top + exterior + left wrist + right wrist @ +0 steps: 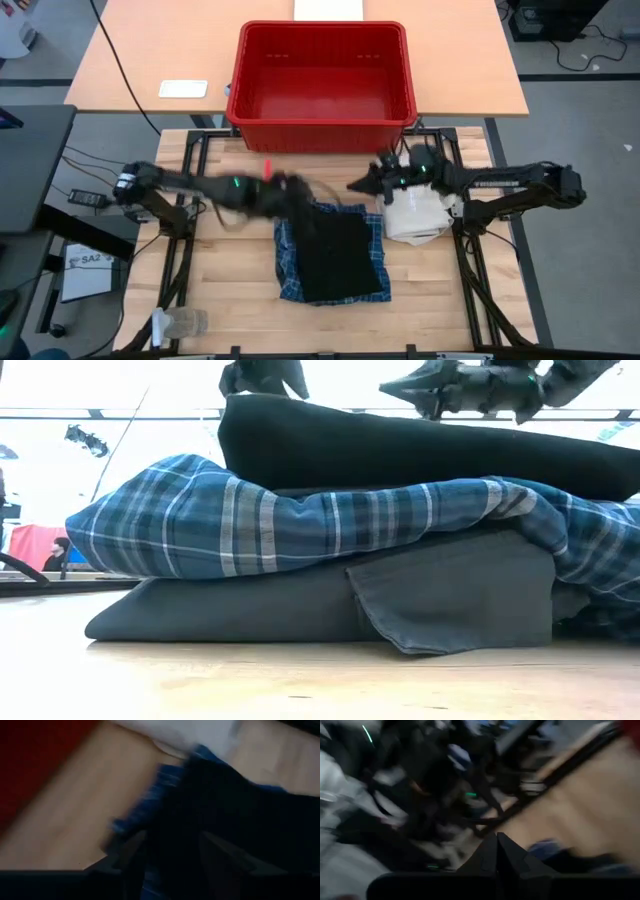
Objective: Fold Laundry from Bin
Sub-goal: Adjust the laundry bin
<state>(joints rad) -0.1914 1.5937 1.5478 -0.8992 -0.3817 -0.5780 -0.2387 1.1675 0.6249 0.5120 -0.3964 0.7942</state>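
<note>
Laundry sits stacked mid-surface, just in front of the bin: black piece (335, 258) on top, blue-and-white plaid shirt (287, 262) under it w/ edges showing all round, dark grey garment (300, 605) at the bottom, seen from the low view w/ one flap hanging down its front. Stack rests on the wooden surface (230, 290). Red bin (320, 85) stands behind it on the far side; nothing visible inside.

Left tool (292, 190) is over the stack's back left corner, at the black piece's edge; wrist view shows its fingers (227, 852) apart w/ dark cloth between them, but too blurred to tell if it's gripping. Right tool (358, 185) hangs above the surface just beside the stack's back right corner, fingers pressed together, holding nothing. White fabric bag (415, 213) lies under the right arm, touching the shirt's right edge.
</note>
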